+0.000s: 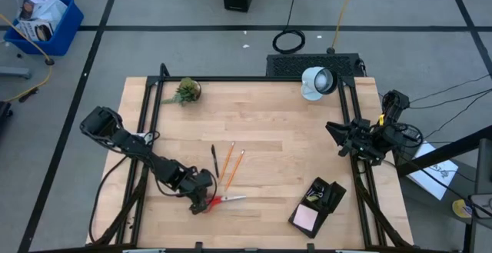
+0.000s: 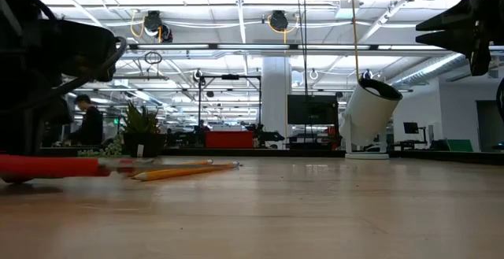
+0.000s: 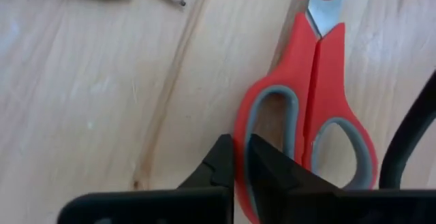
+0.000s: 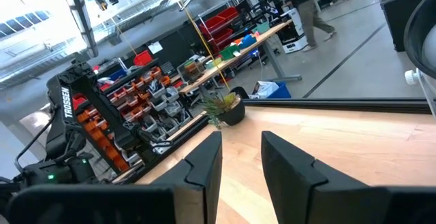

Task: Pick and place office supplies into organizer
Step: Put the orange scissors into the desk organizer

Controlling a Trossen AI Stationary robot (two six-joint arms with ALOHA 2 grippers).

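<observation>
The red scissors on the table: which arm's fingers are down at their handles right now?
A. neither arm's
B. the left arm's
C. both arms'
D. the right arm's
B: the left gripper sits at the handles of the red scissors, while the right gripper waits off at the table's right side.

you have red scissors (image 3: 327, 108) with grey-lined handle loops and silver blades. the two pencils (image 1: 233, 164) are orange-yellow, and the pen (image 1: 214, 159) beside them is black. your table (image 1: 269, 122) is pale wood in light and darker strips. the organizer (image 1: 327, 195) is black, with a pink pad (image 1: 306, 217) in it. the plant (image 1: 185, 91) is green, the lamp (image 1: 317, 82) white. both arms are dark.
</observation>
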